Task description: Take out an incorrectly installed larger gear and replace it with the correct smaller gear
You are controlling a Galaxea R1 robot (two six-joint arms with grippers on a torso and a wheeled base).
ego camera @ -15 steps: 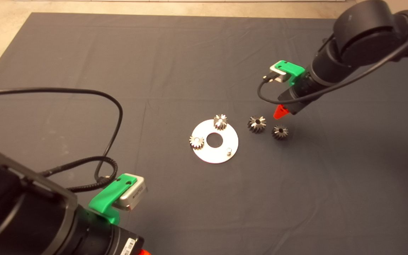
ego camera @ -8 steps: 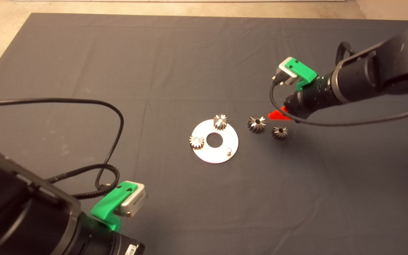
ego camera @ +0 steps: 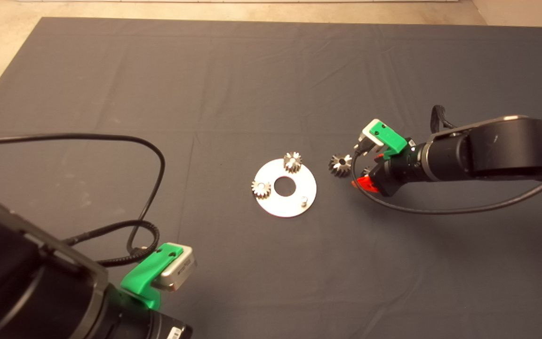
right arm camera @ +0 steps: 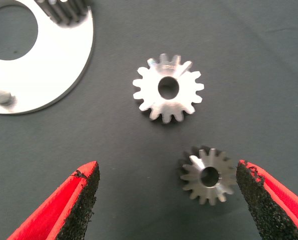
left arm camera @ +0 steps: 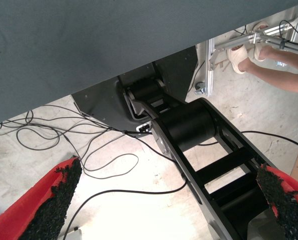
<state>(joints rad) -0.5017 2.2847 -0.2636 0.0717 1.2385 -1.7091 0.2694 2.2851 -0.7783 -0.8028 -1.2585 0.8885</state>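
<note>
Head view shows the desk [ego camera: 252, 66] under its dark mat, the round silver plate [ego camera: 294, 200] mid-desk, the wider dark steel larger gear [ego camera: 341, 165] just beside it toward the right edge. Right hand [right arm camera: 166, 200], spread, hovers low over the small silvery smaller gear [right arm camera: 208, 176], which sits off-centre near one finger; closing could nudge it away. Left hand [left arm camera: 164, 205] waits spread at the near-left corner.

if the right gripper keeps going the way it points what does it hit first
Most likely the smaller gear, lying on the mat close to one of the open right gripper pads; the larger gear lies just beyond. Height above the mat is unclear.
</note>
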